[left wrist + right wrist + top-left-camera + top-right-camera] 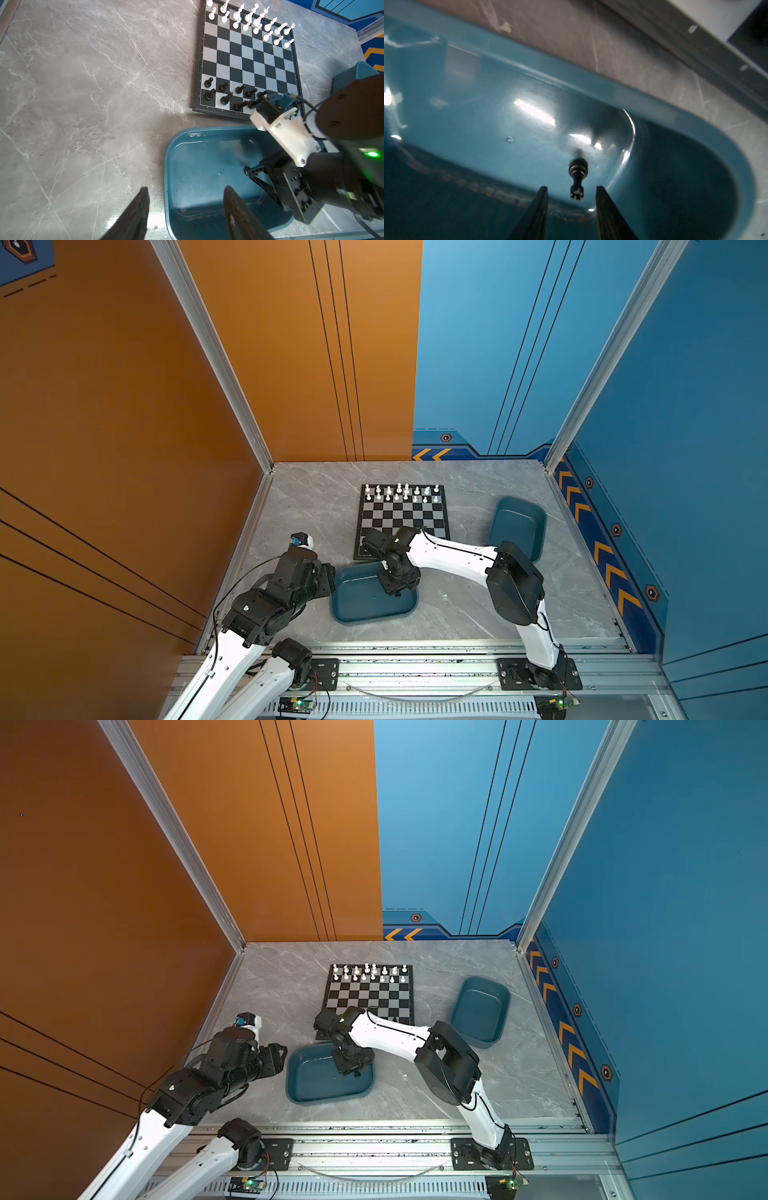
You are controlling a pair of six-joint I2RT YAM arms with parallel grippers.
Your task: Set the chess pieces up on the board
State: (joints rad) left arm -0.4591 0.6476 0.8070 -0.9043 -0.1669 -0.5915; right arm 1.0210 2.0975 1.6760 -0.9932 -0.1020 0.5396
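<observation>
A black chess piece (578, 176) stands in a corner of the teal tray (591, 87), upright on its base, crown between the spread, empty jaws of the right gripper (571, 189); the left gripper (186, 188), also spread, hangs over the tray's rim, farther off.

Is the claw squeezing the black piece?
No, the black piece sits between the open fingers of the right gripper, a gap each side.
</observation>
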